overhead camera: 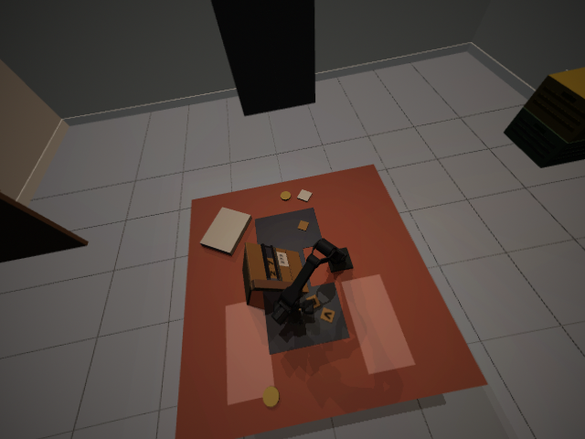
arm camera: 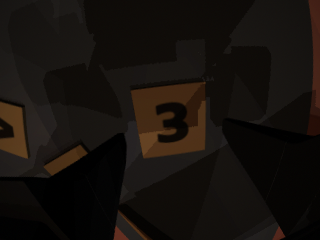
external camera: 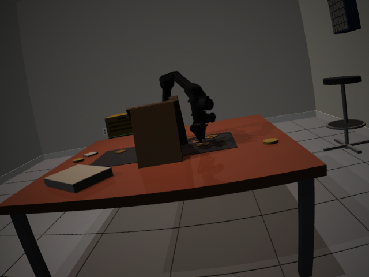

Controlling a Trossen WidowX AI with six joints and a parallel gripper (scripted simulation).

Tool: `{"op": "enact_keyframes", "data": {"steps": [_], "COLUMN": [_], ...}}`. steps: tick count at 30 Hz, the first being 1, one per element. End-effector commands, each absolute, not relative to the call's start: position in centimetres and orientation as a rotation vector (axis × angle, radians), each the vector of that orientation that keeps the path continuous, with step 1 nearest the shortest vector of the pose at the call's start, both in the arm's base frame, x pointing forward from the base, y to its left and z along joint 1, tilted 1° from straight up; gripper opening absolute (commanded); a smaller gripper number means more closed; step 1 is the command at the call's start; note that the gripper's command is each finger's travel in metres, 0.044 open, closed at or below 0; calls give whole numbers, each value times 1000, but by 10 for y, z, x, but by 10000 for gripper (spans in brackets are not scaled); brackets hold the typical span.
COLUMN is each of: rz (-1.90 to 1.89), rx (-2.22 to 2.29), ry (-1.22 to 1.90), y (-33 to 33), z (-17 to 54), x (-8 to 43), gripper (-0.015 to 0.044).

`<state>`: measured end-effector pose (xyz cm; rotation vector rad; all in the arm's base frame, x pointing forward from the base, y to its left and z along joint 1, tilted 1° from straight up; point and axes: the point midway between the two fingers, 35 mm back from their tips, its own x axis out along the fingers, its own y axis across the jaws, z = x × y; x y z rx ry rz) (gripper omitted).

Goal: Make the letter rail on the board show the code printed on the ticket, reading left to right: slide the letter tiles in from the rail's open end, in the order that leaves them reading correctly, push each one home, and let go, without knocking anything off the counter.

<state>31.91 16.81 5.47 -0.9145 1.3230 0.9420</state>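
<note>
So the black two-fingered gripper (external camera: 201, 140) (arm camera: 175, 132) is open with nothing in its grip, fingertips either side of a square orange-brown tile marked 3 (arm camera: 172, 120) (external camera: 203, 144), lying flat on the dark grey mat (overhead camera: 309, 337) (external camera: 226, 141) (arm camera: 165, 177). A matching V tile (overhead camera: 327, 315) is nearby. Beside them stands the brown boxy board (overhead camera: 255, 264) (external camera: 157, 134), its dark rail (overhead camera: 269, 257) already holding tiles. Farther off, there's a thin cream-topped slab (overhead camera: 227, 230) (external camera: 78, 175).
</note>
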Motion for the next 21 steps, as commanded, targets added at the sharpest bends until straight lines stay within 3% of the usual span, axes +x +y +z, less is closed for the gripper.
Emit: {"op": "enact_keyframes", "data": {"steps": [1,21], "rz": [933,934], "rx": [-914,-914], "ry": [1327,1327], "y": [167,168], "z": [54,35], "x": [319,320], "gripper": [340,340]}}
